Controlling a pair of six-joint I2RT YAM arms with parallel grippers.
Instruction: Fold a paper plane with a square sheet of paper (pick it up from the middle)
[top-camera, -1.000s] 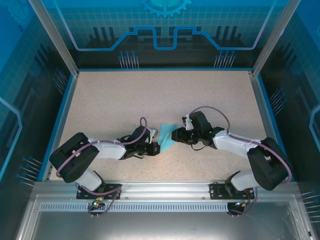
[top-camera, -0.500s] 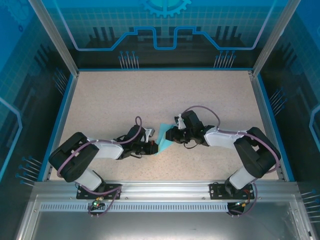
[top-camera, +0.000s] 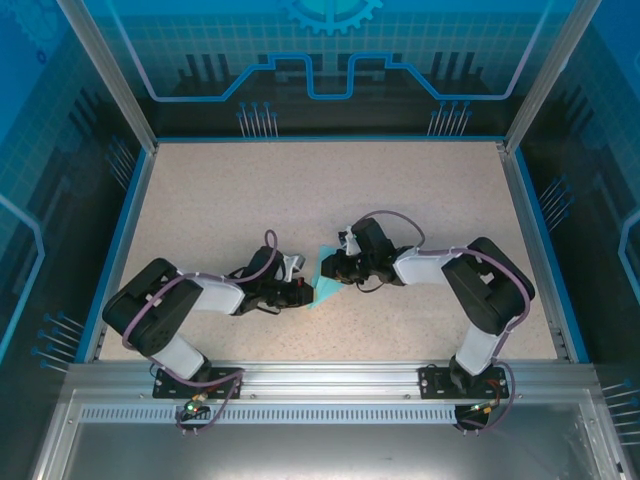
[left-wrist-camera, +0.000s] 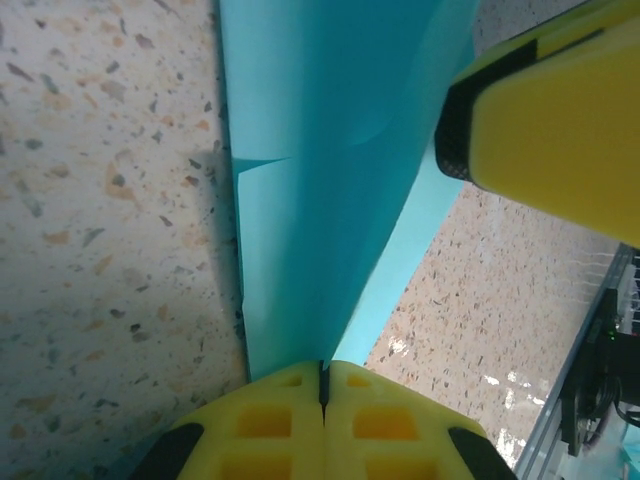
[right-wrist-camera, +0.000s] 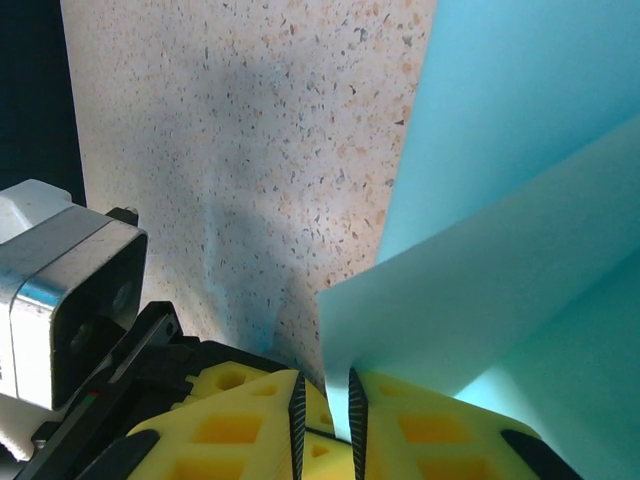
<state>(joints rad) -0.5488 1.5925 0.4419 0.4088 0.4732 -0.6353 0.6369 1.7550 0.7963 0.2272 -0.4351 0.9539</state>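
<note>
Counter: a level, speckled beige counter (top-camera: 200, 200), ringed by a thin blue rim (top-camera: 320, 138).
Room: an enclosure of 2 slanted aluminium posts (top-camera: 105, 75) and translucent blue panels (top-camera: 320, 60) printed with line patterns (dark behind the glass).
Sheet: the sheet of paper (left-wrist-camera: 320, 150), light cyan and already creased, sat at the middle of the counter between the 2 claws, its flaps raised off the surface and 1 fold line running along its length.
Open room: broad stretches of counter lay between the sheet and the rim on the far, left and right sides; the near strip toward the arm bases was narrower.
Left arm: the left arm (top-camera: 200, 295) lay low from its near-left base, forearm pointing right toward the centre.
Left claw: the left claw (left-wrist-camera: 322, 385) had its yellow fingers pressed together, pinching 1 end of the sheet.
Right arm: the right arm (top-camera: 440, 268) stood with its elbow raised at the right, forearm reaching left.
Right claw: the right claw (right-wrist-camera: 325, 405) had its fingers drawn almost together, with an edge of the sheet caught in the slim gap; it sat just beside the left claw.
</note>
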